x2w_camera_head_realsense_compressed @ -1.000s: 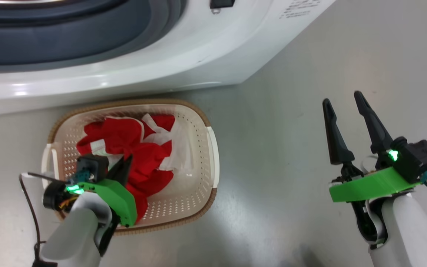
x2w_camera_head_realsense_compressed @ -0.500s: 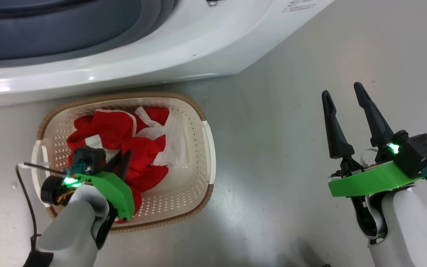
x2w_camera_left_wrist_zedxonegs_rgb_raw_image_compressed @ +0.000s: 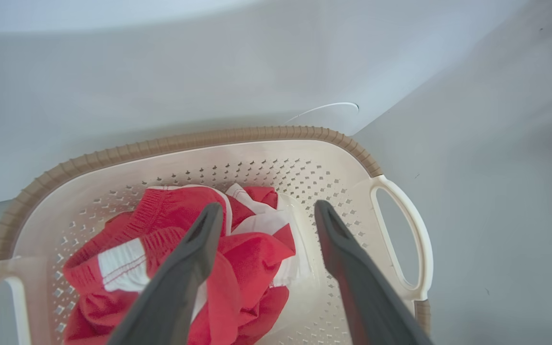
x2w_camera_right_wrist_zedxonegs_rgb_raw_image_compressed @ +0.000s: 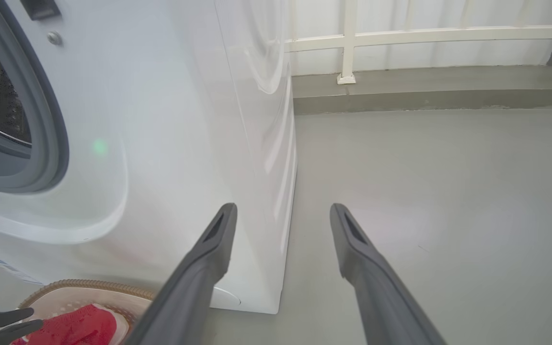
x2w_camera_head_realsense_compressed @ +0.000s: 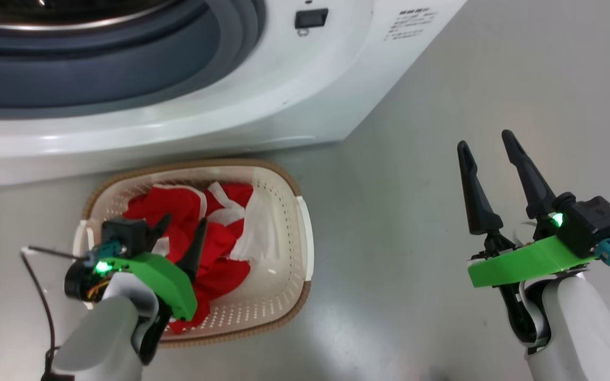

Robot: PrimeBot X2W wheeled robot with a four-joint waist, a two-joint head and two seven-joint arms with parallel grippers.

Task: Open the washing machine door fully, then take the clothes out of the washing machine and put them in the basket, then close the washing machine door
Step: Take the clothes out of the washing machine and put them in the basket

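Shiny smooth white washing machine (x2w_camera_head_realsense_compressed: 241, 119), soft red cloth clothes (x2w_camera_head_realsense_compressed: 224, 244), holey cream plastic basket (x2w_camera_head_realsense_compressed: 279, 222), matt grey floor (x2w_camera_head_realsense_compressed: 416, 180).

The left gripper (x2w_camera_head_realsense_compressed: 184, 228) sits low on the left, its two dark fingers (x2w_camera_left_wrist_zedxonegs_rgb_raw_image_compressed: 180, 273) spread wide with nothing pinched between them. Whether the tips touch anything beneath is hard to tell. The pale left forearm (x2w_camera_head_realsense_compressed: 98, 338) rises from the bottom edge. The right gripper (x2w_camera_head_realsense_compressed: 484, 143) stands at the lower right, jaws parted and empty, pointing forward above the right forearm (x2w_camera_head_realsense_compressed: 575, 328).
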